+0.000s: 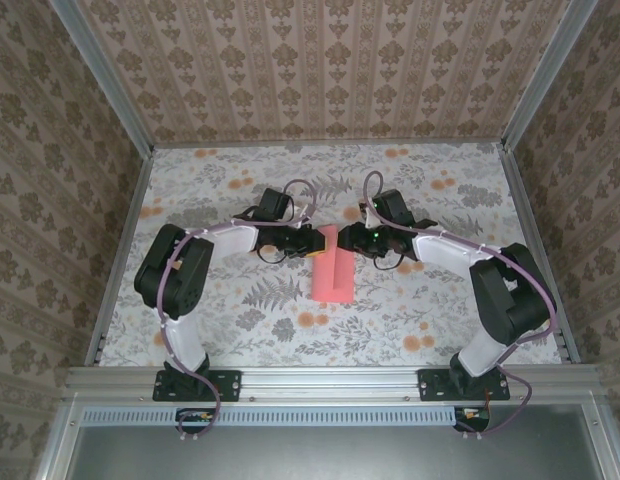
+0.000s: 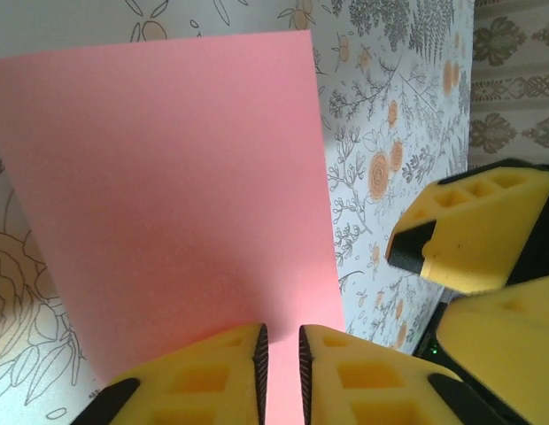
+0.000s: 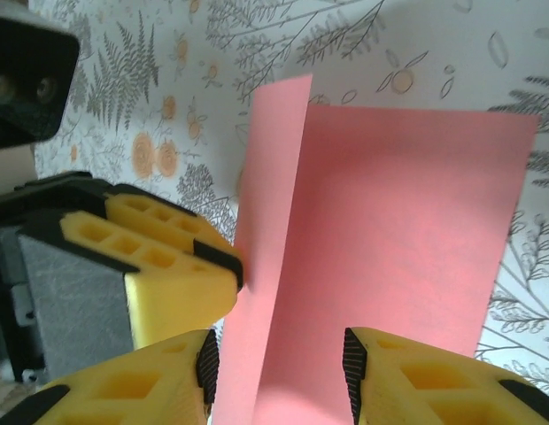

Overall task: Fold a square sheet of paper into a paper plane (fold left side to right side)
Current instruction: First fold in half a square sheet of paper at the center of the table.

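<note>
**Top external view.** The square sheet of paper lies near the centre of the worktop, well apart from all four edges. One strip of the sheet stands raised along a crease; the remainder lies flat on the floral surface. The left end effector meets the sheet from the left-hand side and the right end effector from the right-hand side. Both are at the part of the sheet nearer the far edge. At this range the gap between each pair of jaws cannot be read.

**Left wrist view.** The left end effector has its jaws drawn almost together, with a thin slit between them. Pink paper shows in the slit. Whether the pads clamp the sheet cannot be told. Two fingers of the right end effector sit just beside the sheet's right border.

**Right wrist view.** The right end effector has its jaws set moderately wide. They straddle the sheet, one on either side of the crease, and are not closed on it. The raised strip and the flat panel are distinct here. One finger of the left end effector touches the outer border of the raised strip.
</note>
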You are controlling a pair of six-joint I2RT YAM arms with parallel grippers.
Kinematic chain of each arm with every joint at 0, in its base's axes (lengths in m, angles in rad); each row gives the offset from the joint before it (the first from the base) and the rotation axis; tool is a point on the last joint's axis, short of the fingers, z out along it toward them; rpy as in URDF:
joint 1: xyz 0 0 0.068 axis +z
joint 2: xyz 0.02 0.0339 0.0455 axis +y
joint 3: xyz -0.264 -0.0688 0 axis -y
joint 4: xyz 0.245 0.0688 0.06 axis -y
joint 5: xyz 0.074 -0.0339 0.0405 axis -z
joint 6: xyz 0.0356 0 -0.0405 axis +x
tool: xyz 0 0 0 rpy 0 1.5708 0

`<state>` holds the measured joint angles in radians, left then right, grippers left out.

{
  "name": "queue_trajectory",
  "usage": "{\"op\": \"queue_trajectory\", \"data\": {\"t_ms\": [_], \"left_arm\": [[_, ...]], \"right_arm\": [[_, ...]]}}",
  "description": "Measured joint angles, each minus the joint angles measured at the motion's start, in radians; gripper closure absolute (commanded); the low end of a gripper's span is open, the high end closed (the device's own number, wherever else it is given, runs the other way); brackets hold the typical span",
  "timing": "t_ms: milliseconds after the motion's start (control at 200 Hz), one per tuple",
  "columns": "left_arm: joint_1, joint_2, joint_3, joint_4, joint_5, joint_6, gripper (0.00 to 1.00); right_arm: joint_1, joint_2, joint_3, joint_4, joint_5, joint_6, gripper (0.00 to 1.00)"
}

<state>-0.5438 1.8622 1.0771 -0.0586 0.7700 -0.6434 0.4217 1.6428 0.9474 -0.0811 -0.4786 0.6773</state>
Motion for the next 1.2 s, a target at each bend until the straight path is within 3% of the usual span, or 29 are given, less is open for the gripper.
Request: {"op": "queue_trajectory", "data": {"t_ms": [405, 550, 665, 765, 930, 1065, 1200], "left_arm": [[0.0, 0.006, 0.001, -0.001, -0.011, -0.001, 0.9], [0.0, 0.006, 0.001, -0.001, -0.011, -0.001, 0.9], [0.0, 0.006, 0.002, -0.001, -0.011, -0.001, 0.89], [0.0, 0.006, 0.002, -0.003, -0.015, 0.0, 0.84], [0.0, -0.006, 0.005, -0.05, -0.049, 0.028, 0.63], [0.0, -0.041, 0.005, -0.107, -0.091, 0.057, 0.53], [0.0, -0.063, 0.005, -0.146, -0.133, 0.079, 0.49]], "right_arm": [[0.018, 0.066, -0.027, 0.119, -0.092, 0.099, 0.6], [0.026, 0.086, -0.027, 0.124, -0.101, 0.108, 0.75], [0.027, 0.088, -0.026, 0.122, -0.104, 0.115, 0.98], [0.027, 0.088, -0.024, 0.1, -0.099, 0.1, 1.0], [0.028, 0.088, -0.002, 0.021, -0.05, 0.056, 1.0], [0.028, 0.088, 0.016, -0.05, 0.005, 0.015, 1.0], [0.028, 0.09, 0.018, -0.093, 0.05, -0.008, 1.0]]}}
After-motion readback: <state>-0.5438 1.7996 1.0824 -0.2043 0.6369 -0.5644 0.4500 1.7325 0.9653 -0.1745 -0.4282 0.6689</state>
